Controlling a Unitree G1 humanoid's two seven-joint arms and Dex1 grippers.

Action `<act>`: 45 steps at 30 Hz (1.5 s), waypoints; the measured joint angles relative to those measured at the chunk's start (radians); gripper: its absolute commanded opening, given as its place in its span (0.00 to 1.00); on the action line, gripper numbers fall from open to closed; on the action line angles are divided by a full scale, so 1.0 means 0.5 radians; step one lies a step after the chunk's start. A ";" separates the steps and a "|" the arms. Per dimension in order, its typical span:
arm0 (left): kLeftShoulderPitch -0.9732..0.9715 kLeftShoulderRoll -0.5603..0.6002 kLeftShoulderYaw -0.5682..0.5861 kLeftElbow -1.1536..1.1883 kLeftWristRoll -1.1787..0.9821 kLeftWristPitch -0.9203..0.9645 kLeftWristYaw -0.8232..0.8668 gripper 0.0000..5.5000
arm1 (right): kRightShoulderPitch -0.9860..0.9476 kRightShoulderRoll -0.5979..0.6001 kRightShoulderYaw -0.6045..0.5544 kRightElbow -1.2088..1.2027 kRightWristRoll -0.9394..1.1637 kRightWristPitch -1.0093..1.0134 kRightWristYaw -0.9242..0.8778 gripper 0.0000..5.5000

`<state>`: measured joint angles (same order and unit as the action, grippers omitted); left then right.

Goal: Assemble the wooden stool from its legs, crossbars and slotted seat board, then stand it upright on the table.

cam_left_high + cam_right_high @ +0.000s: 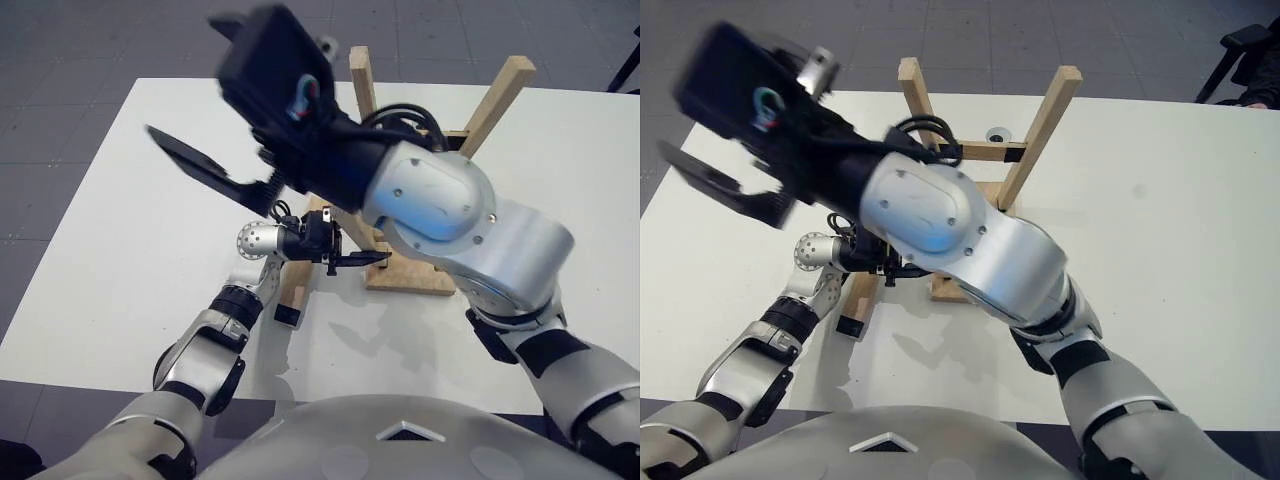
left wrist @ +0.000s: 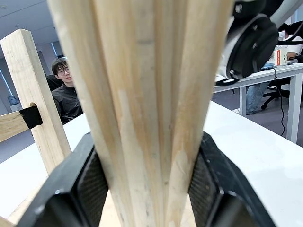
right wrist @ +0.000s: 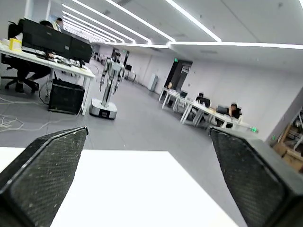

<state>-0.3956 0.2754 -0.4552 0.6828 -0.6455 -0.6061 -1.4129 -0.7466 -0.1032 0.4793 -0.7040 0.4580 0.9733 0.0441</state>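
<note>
The wooden stool rests upside down, its seat board (image 1: 412, 278) flat on the white table (image 1: 120, 260). Two legs (image 1: 361, 78) (image 1: 498, 96) stick up at the far side, joined by a crossbar (image 1: 975, 152) with black fittings. My left gripper (image 1: 345, 258) is at the stool's near-left side, shut on another wooden leg (image 2: 142, 94) with its pads (image 2: 90, 189) pressed to both sides. A wooden piece (image 1: 296, 282) with a black tip lies flat on the table beside it. My right gripper (image 3: 147, 189) hangs high above the table's left half, open and empty, one finger (image 1: 190, 160) pointing left.
A round hole (image 1: 997, 133) sits in the table behind the stool. Bare table lies to the left, right and front of the stool. My raised right arm (image 1: 440, 210) hides the stool's middle.
</note>
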 measured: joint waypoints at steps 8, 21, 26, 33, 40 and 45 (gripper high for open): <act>0.005 0.007 0.003 0.028 0.004 -0.003 -0.002 0.38 | 0.512 -0.323 -0.203 -0.337 0.103 0.484 0.056 0.86; 0.020 0.013 0.032 0.048 0.003 0.003 -0.002 0.38 | 0.505 -0.303 -0.303 -0.298 0.153 0.725 0.147 0.86; 0.010 0.011 0.033 0.052 0.003 0.024 0.011 0.38 | 0.343 -0.278 -0.431 -0.301 0.240 0.814 0.211 0.86; -0.001 -0.027 0.032 0.065 0.004 0.100 0.091 0.38 | 0.244 -0.452 -0.950 -0.308 0.516 0.888 0.490 0.86; 0.028 0.020 0.039 0.048 0.003 0.095 0.085 0.38 | 0.577 -1.077 -1.939 0.059 0.481 0.479 0.861 0.86; 0.042 0.041 0.039 0.032 0.003 0.095 0.085 0.38 | 0.857 -1.226 -2.300 0.542 0.382 0.091 1.075 0.86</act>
<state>-0.3747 0.2960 -0.4357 0.6986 -0.6438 -0.5587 -1.3703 -0.3181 -0.7161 -0.6708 -0.4329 0.6491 1.0187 0.5814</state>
